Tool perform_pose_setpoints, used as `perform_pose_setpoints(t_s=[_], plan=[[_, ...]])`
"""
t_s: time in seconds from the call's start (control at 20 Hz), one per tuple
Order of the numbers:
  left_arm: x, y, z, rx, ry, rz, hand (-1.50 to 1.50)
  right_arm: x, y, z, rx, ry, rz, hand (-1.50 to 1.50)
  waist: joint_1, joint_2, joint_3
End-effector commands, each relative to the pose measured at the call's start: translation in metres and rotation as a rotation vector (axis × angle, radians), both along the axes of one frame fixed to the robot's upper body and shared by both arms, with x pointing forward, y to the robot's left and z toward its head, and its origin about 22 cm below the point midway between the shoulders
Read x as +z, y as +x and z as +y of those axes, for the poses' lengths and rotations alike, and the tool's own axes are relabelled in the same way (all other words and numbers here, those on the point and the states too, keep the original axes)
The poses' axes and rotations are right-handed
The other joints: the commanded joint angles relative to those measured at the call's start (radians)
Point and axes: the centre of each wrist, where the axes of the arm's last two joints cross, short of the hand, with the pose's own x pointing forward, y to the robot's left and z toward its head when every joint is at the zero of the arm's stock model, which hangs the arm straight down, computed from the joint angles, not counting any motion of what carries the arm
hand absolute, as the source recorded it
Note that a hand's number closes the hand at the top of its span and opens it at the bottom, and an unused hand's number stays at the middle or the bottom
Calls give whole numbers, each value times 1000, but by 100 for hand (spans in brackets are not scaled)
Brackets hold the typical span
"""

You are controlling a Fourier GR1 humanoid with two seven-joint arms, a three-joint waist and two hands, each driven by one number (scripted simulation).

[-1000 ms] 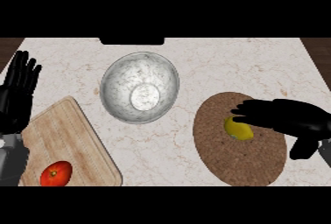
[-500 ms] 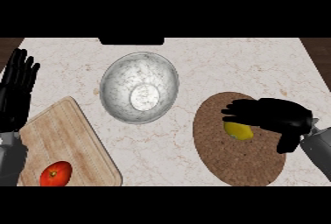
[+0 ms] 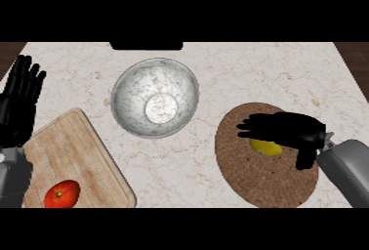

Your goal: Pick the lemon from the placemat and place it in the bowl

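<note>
A yellow lemon (image 3: 266, 147) lies on the round brown placemat (image 3: 264, 179) at the right of the counter. My right hand (image 3: 287, 130) is right over it, palm down, fingers curled toward the left and covering the lemon's upper part; whether they touch it I cannot tell. The metal bowl (image 3: 155, 103) stands to the upper left of the placemat with nothing in it. My left hand (image 3: 19, 100) rests open at the left edge, fingers up.
A wooden cutting board (image 3: 75, 156) lies at the lower left with a red tomato (image 3: 62, 194) near its front end. A dark object (image 3: 146, 46) sits at the counter's back edge above the bowl.
My right hand has moved toward the left and turned down over the lemon, fingers curling more. The left hand and the lemon have not moved.
</note>
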Motion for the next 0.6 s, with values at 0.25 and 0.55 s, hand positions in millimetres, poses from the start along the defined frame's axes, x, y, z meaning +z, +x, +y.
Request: perform_pose_setpoints(t_s=[0.25, 0.55], plan=[[7, -10, 20, 3, 12, -9, 0, -14, 1, -4, -35, -33, 52, -150, 0, -1, 0], [-6, -20, 5, -7, -1, 3, 0, -46, 15, -11, -28, -60, 28, -150, 6, 0, 0]])
